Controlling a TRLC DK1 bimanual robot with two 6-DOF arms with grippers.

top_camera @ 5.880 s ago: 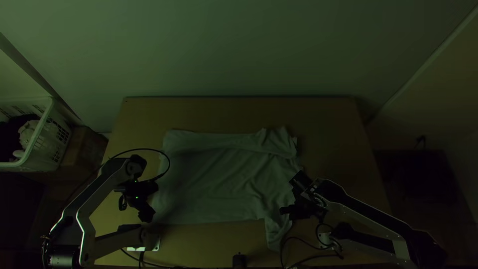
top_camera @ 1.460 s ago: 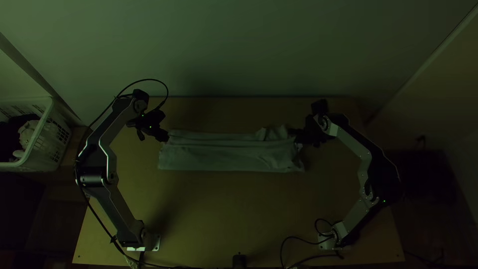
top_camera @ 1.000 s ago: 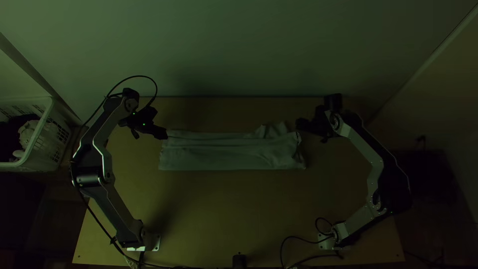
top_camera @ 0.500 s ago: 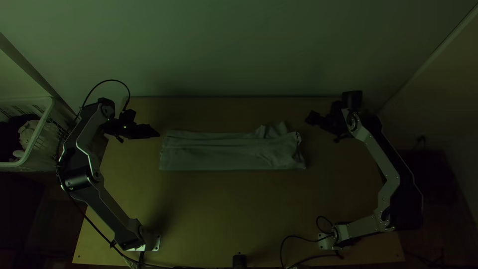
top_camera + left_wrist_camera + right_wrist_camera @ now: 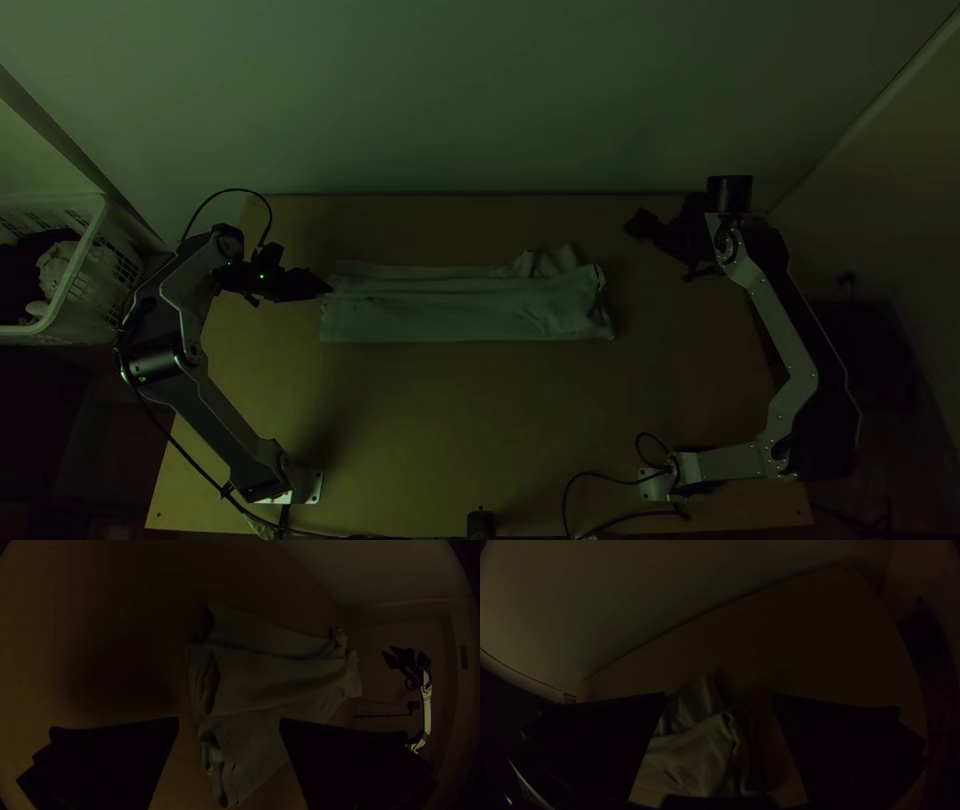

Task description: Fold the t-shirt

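The t-shirt (image 5: 450, 305) lies folded into a long flat strip across the table's upper half, a small bunched part rising at its upper right. At the strip's left end is my left gripper (image 5: 328, 287); in the left wrist view the same gripper (image 5: 229, 722) stands open, the layered end of the t-shirt (image 5: 270, 685) between and beyond its fingers. My right gripper (image 5: 635, 228) is up and to the right of the cloth, apart from it. Seen in the right wrist view, this gripper (image 5: 718, 697) is open, with the t-shirt (image 5: 695, 755) lower down beyond it.
A white basket (image 5: 100, 285) with cloth in it stands left of the table (image 5: 480, 430). Cables (image 5: 600, 522) run along the near edge, beside a small black object (image 5: 480, 524). A wall rises behind the far edge.
The t-shirt's near part now lies over its far part. Both grippers have let go and moved outward from its ends; the left one has since come back a little toward the cloth.
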